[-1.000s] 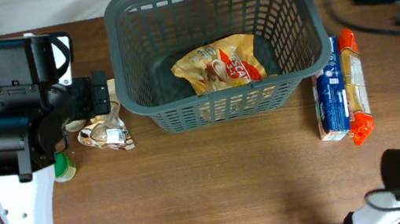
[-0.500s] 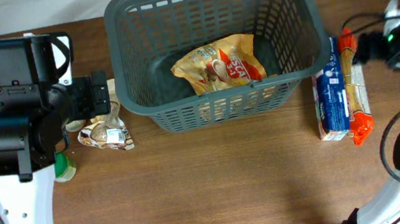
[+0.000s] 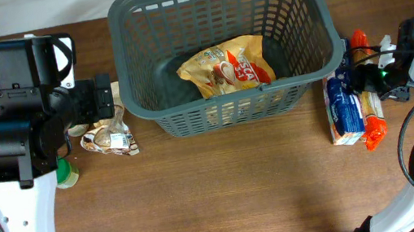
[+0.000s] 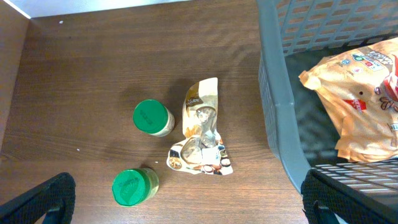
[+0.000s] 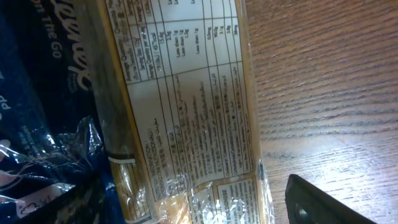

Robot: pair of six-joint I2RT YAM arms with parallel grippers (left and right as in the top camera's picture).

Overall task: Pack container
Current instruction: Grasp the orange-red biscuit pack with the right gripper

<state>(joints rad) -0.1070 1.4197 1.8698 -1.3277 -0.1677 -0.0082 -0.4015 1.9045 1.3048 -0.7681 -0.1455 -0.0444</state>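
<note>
The dark grey basket (image 3: 324, 16) stands at the table's back middle, with a yellow snack bag (image 3: 226, 67) inside. It also shows in the left wrist view (image 4: 277, 93), as does the bag (image 4: 354, 93). My left gripper (image 3: 102, 99) is open and empty (image 4: 186, 208), above a foil pouch (image 4: 200, 134) left of the basket. My right gripper (image 3: 367, 74) hangs low over an orange pasta pack (image 3: 372, 120) and a blue packet (image 3: 341, 108) right of the basket. The right wrist view shows the pasta pack (image 5: 186, 106) very close. Both fingers show there, one at each side.
Two green-lidded jars (image 4: 151, 117) (image 4: 134, 185) stand left of the foil pouch (image 3: 111, 137); one shows partly under the left arm from overhead (image 3: 66, 176). The blue packet (image 5: 43, 124) lies against the pasta pack. Bare wood lies in front of the basket.
My right arm has swung in from the far right corner and come down over the pasta pack and blue packet. The left arm and all objects have not moved.
</note>
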